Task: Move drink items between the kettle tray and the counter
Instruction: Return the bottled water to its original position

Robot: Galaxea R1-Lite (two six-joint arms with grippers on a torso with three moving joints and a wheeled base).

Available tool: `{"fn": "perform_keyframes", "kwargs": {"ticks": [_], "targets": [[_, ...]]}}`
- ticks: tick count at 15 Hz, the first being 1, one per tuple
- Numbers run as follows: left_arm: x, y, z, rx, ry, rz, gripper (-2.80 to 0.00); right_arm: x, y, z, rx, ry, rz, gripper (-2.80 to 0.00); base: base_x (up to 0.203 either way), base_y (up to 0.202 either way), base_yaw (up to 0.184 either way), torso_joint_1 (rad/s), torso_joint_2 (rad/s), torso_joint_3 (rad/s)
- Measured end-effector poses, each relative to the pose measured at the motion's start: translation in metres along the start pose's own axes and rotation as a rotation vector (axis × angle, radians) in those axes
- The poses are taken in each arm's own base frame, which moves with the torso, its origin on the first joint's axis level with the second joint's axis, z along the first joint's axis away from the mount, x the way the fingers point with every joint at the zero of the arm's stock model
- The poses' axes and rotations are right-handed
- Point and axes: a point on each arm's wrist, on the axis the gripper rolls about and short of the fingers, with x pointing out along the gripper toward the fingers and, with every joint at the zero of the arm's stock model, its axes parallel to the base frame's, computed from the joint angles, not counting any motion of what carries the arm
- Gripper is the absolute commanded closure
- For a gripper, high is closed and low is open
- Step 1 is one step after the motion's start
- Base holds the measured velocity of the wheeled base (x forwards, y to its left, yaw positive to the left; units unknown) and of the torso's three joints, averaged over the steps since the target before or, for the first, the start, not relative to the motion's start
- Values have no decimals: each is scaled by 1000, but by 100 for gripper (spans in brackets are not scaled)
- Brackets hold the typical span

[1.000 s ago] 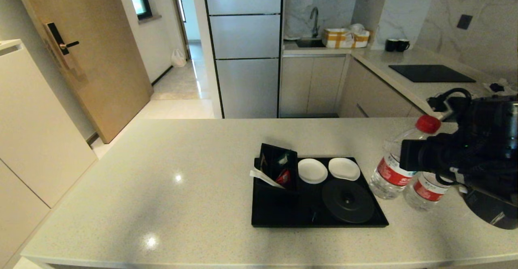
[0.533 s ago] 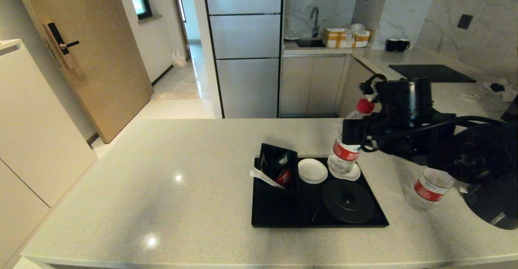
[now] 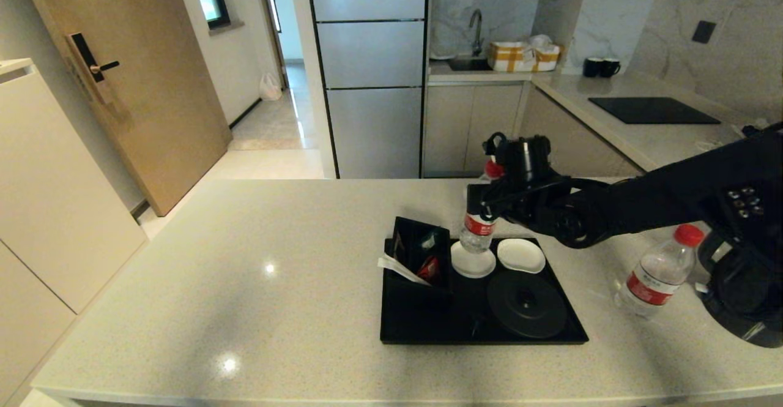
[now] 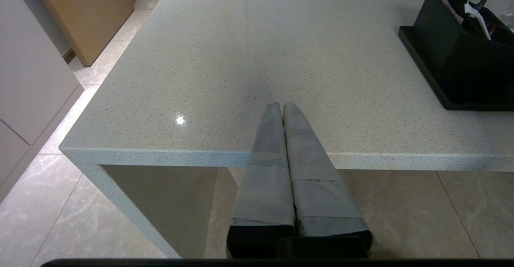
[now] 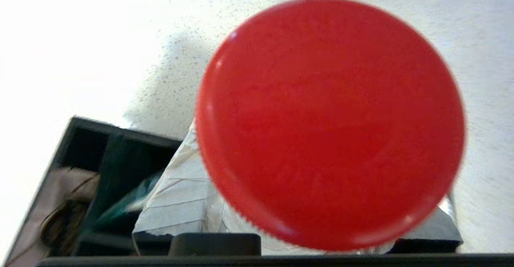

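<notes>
Over the tray's far edge, the gripped bottle [image 3: 478, 234] now meets the inner white coaster [image 3: 472, 261], having crossed from the outer coaster [image 3: 520, 255] half a second ago; release looks imminent. The right gripper [image 3: 489, 202] clamps its neck. The second bottle [image 3: 657, 272] waits on the counter [image 3: 244, 284] beside the kettle [image 3: 743, 291]. The right wrist view alone shows taped fingers [image 5: 176, 202] flanking the cap [image 5: 329, 122]; the left wrist view shows the left gripper [image 4: 281, 108] closed, idle at the counter's near edge.
</notes>
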Motion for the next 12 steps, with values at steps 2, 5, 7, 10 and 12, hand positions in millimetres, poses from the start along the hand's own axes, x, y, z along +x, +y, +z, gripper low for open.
{"fn": "perform_keyframes", "kwargs": {"ticks": [2, 5, 7, 10, 12], "targets": [[0, 0, 0, 0, 0, 0, 0, 15, -1, -8, 0, 14, -11, 0, 0, 0, 0, 0, 0, 0], [0, 0, 0, 1, 0, 0, 0, 25, -1, -19, -6, 34, -17, 0, 0, 0, 0, 0, 0, 0], [0, 0, 0, 0, 0, 0, 0, 28, -1, -23, -5, 44, -19, 0, 0, 0, 0, 0, 0, 0], [0, 0, 0, 0, 0, 0, 0, 30, -1, -25, -3, 45, -29, -280, 0, 0, 0, 0, 0, 0], [0, 0, 0, 0, 0, 0, 0, 31, -1, -25, 0, 44, -30, -280, 0, 0, 0, 0, 0, 0]]}}
